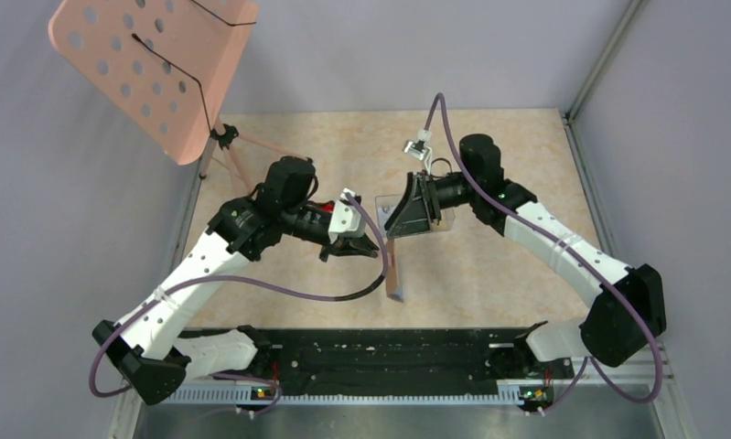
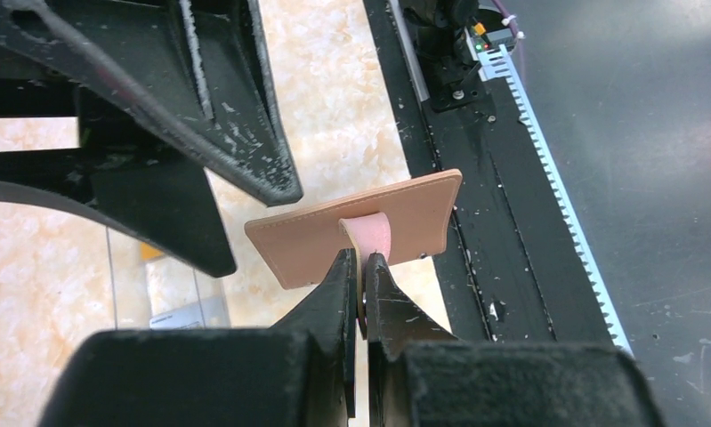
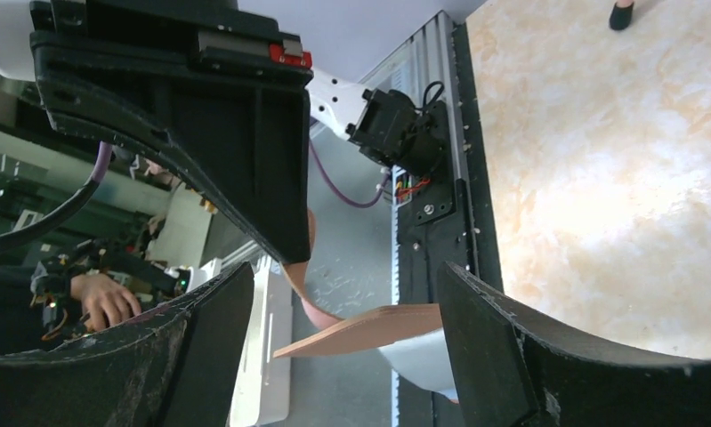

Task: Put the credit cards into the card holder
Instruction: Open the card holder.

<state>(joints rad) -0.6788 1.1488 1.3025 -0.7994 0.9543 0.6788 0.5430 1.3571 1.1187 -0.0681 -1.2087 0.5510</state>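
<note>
**A:** Where is the holder (image 2: 302, 242)?

**B:** Your left gripper (image 2: 362, 260) has it off the table (image 2: 334, 71). The jaws are pinched together on the pink strap (image 2: 370, 235), and the tan holder hangs from that, near the black rail (image 2: 503, 222).

**A:** And the right gripper (image 3: 347, 267)?

**B:** Its jaws stand apart, just beside the holder. The holder's edge shows between the fingers, but you cannot tell whether it touches them.

**A:** The cards?

**B:** A yellow card (image 2: 151, 253) and a pale card (image 2: 188, 311) lie flat by the clear box (image 1: 439, 222). I cannot tell whether they are inside it.
</note>
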